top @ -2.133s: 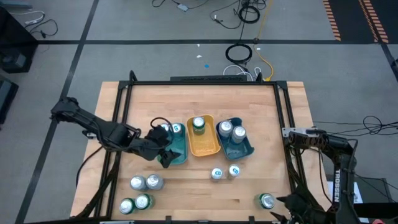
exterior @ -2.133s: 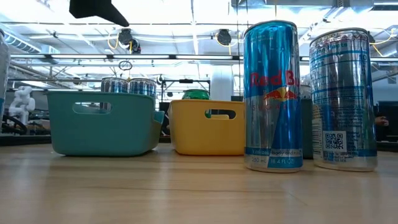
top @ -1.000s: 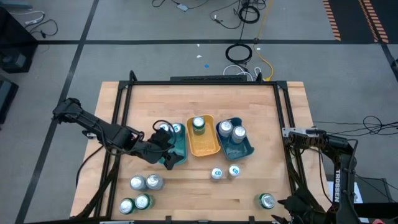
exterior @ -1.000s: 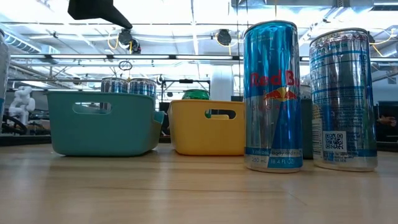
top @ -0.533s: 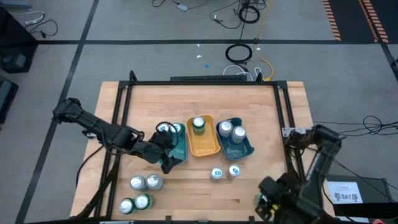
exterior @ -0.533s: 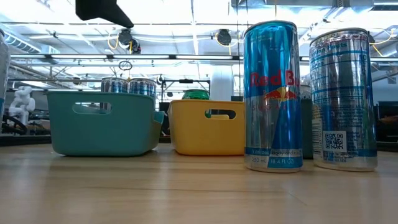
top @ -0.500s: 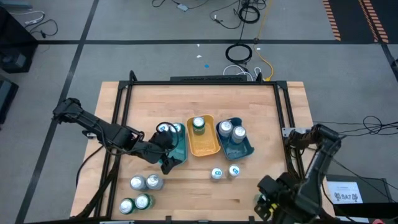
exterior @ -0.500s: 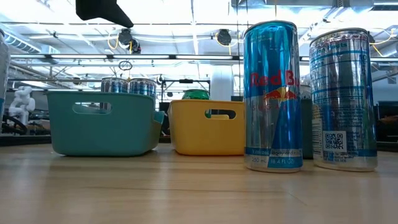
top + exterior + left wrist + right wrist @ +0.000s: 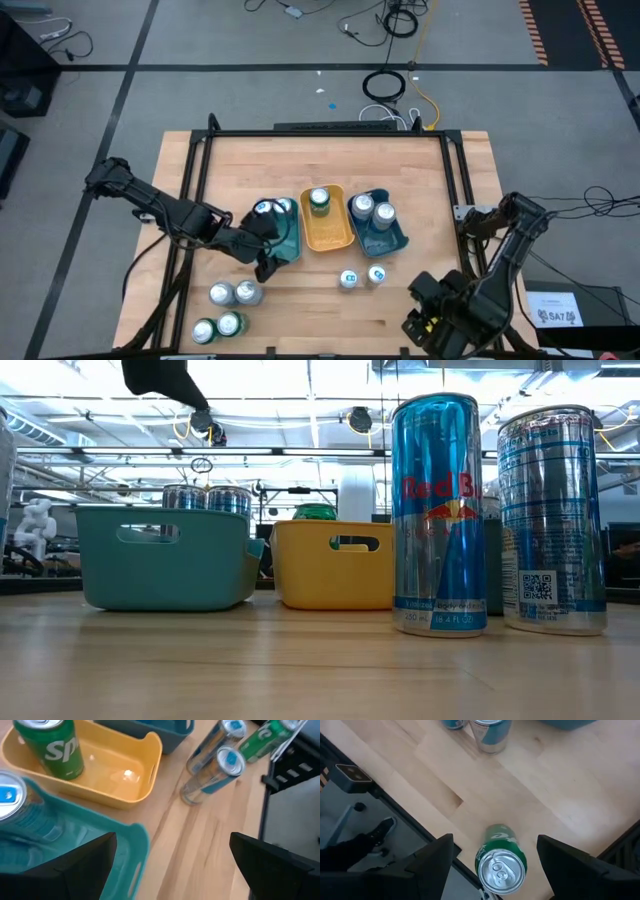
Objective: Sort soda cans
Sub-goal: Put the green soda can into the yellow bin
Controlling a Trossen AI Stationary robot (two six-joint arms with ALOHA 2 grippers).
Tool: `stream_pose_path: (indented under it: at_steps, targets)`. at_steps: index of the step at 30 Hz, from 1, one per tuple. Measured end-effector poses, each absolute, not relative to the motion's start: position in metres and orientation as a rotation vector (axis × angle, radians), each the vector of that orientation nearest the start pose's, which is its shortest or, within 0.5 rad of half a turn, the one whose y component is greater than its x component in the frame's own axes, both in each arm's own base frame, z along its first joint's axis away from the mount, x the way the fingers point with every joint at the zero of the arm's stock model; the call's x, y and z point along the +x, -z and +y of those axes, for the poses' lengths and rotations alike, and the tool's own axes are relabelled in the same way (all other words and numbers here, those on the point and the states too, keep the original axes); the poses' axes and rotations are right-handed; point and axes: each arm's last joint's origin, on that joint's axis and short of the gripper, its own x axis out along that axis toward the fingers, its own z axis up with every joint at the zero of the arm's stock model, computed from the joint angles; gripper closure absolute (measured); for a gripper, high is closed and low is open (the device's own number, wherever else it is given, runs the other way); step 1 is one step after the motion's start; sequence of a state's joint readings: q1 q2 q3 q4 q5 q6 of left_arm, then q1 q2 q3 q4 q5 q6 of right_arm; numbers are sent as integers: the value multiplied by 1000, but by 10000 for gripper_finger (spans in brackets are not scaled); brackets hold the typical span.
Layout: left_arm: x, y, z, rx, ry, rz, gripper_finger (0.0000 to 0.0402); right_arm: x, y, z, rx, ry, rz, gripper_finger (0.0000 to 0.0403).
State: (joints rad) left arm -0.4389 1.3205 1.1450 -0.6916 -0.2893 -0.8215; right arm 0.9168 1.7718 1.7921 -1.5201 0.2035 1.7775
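Observation:
Three trays stand in a row mid-table. The teal tray [image 9: 285,240] holds two silver cans [image 9: 272,208], the yellow tray [image 9: 326,235] one green can [image 9: 319,201], and the blue tray [image 9: 385,240] two cans [image 9: 371,209]. Two blue cans [image 9: 361,277] stand upright in front of the trays. Several more cans [image 9: 225,308] stand near the left front corner. My left gripper [image 9: 265,265] hovers open over the teal tray's near end [image 9: 75,840]. My right gripper [image 9: 502,865] hangs open, pointing down over a lone green can [image 9: 501,862] at the near right edge, a finger on either side and above it.
The table's near edge [image 9: 445,837] runs close beside the lone green can, with a person's shoe [image 9: 380,830] on the floor beyond it. In the low view the two blue cans [image 9: 437,510] stand large in the foreground. Bare wood lies between the trays and the front edge.
My right gripper has moved a little to the left and away from the table's near edge and stands over the lone green can, turning as it went. My left gripper has rolled at the wrist without shifting place. No can has moved.

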Motion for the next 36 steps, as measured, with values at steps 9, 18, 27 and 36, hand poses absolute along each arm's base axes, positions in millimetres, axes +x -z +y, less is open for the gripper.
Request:
stream_pose_path:
  at_steps: [9,18,27,36]
  targets:
    - [244,-301,-105,-450,-210,831,6,204,-329,255,724,646,1221,124]
    - [244,-301,-105,-451,-211,831,6,211,-330,255,713,599,1171,121]
    - [244,-301,-105,-451,-211,830,6,214,-329,248,710,637,1228,37]
    - [244,-301,-105,-454,-212,830,6,220,-331,256,811,572,1192,21]
